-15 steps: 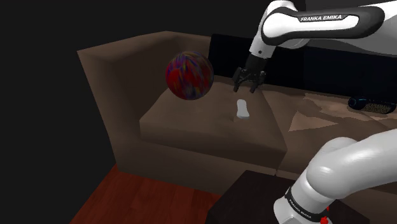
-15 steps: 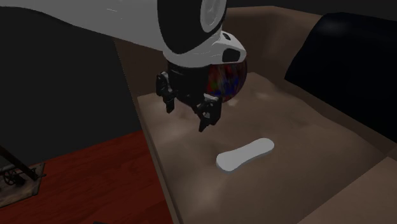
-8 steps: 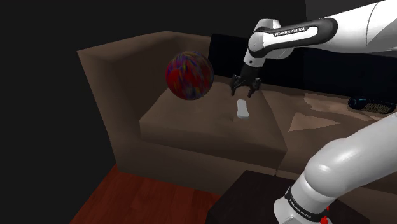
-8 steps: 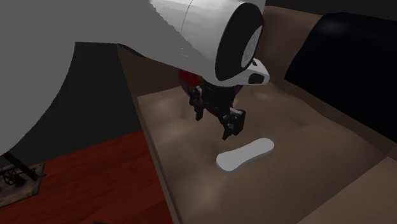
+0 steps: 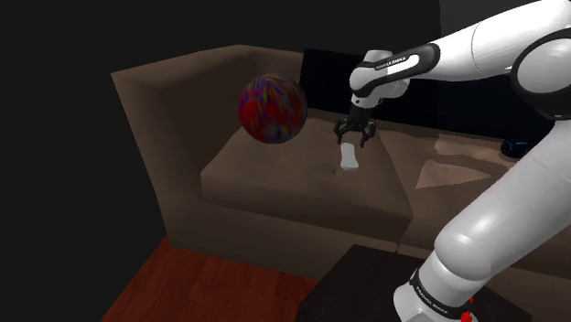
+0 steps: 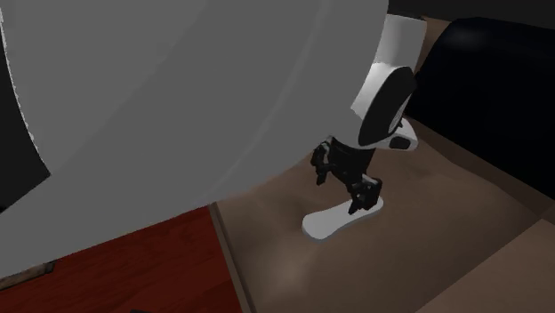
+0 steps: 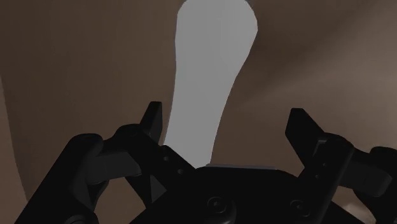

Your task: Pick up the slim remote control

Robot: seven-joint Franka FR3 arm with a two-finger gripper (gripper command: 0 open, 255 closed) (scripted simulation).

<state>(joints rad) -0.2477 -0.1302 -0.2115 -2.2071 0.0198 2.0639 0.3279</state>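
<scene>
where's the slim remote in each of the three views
Shoulder view: the pale remote lies on the brown seat cushion, right of centre, just below the gripper.
Second exterior view: the remote lies flat near the middle, one end under the gripper.
Wrist view: the remote runs out between the open fingers.
Shared landmark: the black gripper just above it.

White arm (image 5: 476, 55), apparently all-black tool (image 5: 354, 143)

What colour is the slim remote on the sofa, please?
Plain pale grey remote, best in the wrist view.
</scene>
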